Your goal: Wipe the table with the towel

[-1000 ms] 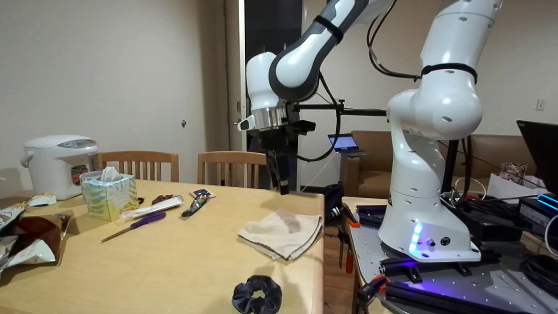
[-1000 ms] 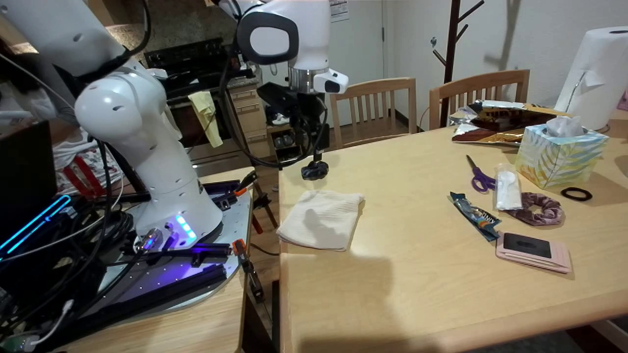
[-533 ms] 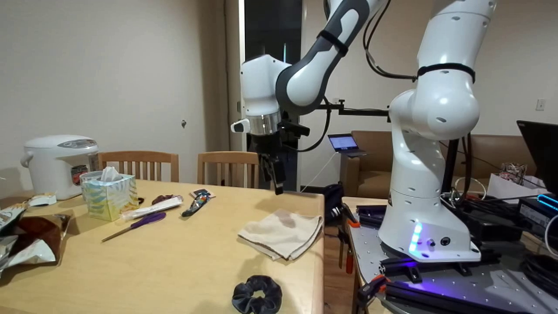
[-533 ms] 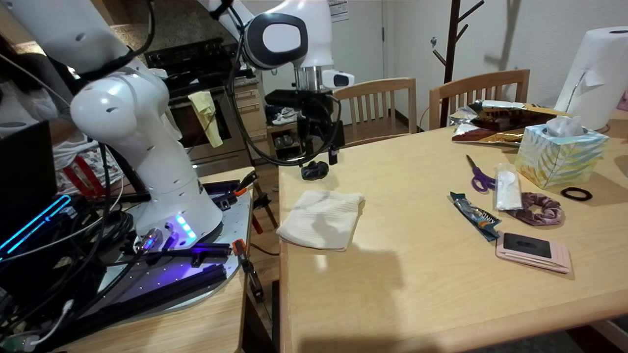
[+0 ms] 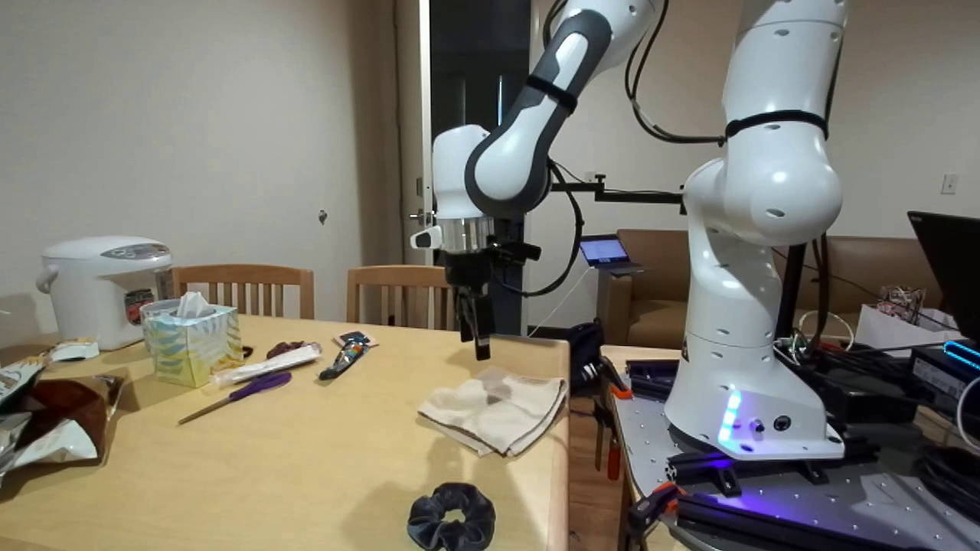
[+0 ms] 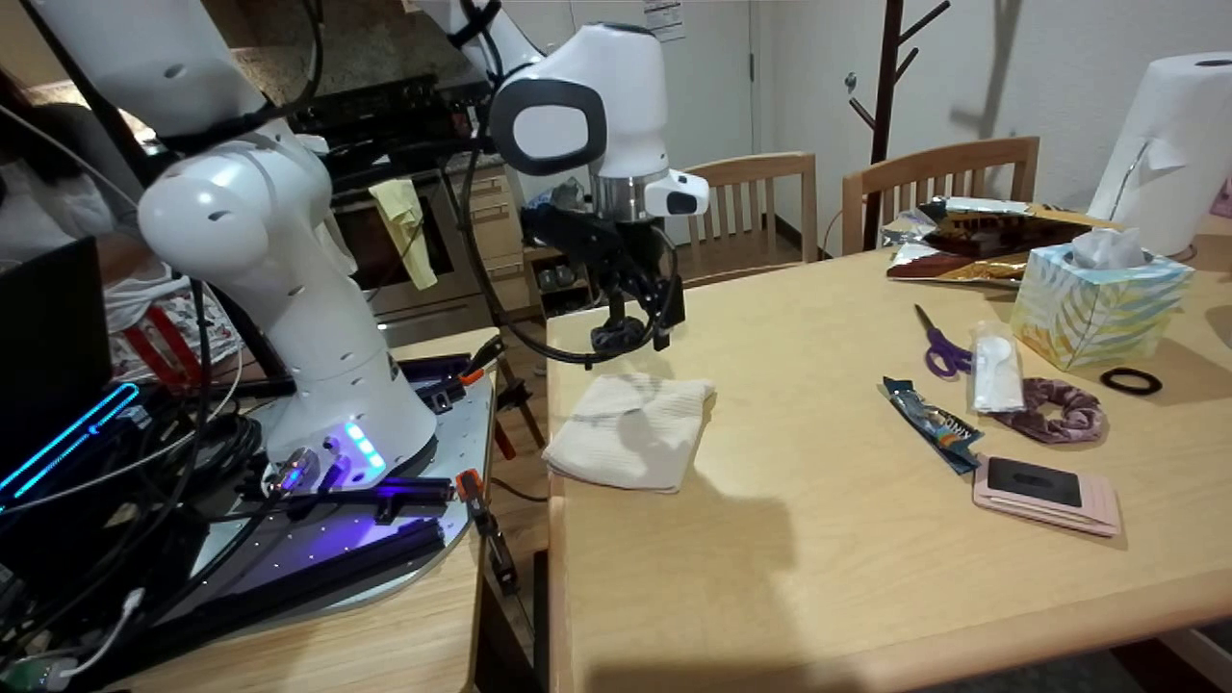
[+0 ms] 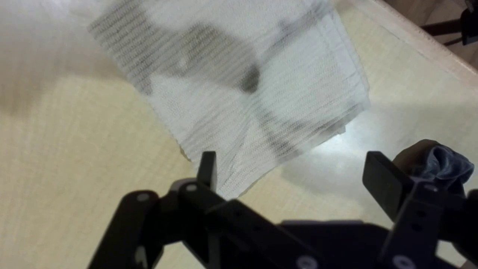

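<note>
- Markings: the water boiler (image 5: 92, 298) carries a partly red label (image 5: 139, 304), too small to read; the snack bag (image 6: 1011, 236) bears lettering that is not fully legible; print on the wrapper (image 6: 932, 425), and on the notice (image 6: 664, 19) fixed to the door (image 6: 707, 106), is likewise unreadable.
- Pose: the arm (image 5: 521, 145) reaches from its base (image 5: 754, 390) out over the table (image 6: 847, 577); it slants downward, then turns nearly vertical at its end.
- Grip: the gripper (image 7: 291, 164) points down above the table, its fingers (image 7: 207, 168) spread wide apart; in both exterior views the tips show apart from the towel (image 7: 224, 112).
- Position: the towel lies folded on the table, slightly creased, at the edge nearest the base; shadows fall across it.
- Adjacent: a dark scrunchie (image 5: 478, 520) lies on the table, near the towel and apart from it, close to the same edge.
</note>
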Tool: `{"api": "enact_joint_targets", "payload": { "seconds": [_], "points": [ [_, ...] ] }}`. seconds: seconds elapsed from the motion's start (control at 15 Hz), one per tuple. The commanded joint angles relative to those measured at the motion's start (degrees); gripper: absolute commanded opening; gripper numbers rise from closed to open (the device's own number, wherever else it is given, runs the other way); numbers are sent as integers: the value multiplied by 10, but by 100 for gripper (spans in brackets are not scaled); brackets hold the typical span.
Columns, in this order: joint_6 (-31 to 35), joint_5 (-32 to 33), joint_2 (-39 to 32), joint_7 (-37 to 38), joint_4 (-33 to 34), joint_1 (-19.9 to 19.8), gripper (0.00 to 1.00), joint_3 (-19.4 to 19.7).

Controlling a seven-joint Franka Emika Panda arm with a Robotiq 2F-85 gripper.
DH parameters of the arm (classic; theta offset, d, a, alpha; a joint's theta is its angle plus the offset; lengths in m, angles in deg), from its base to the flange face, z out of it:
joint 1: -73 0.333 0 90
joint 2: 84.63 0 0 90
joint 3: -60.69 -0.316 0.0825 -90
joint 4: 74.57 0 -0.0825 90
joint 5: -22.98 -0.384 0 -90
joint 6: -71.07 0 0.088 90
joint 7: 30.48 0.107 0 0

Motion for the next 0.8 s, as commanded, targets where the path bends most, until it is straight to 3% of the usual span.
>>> {"api": "enact_joint_targets", "payload": {
  "seconds": [0.0,0.27,0.73],
  "points": [
    [40,-67,-34,-65,-9,-12,100,5],
    [48,-61,-74,-53,-2,-28,100,-4],
    [51,41,-129,14,10,-45,100,-9]
  ]
}}
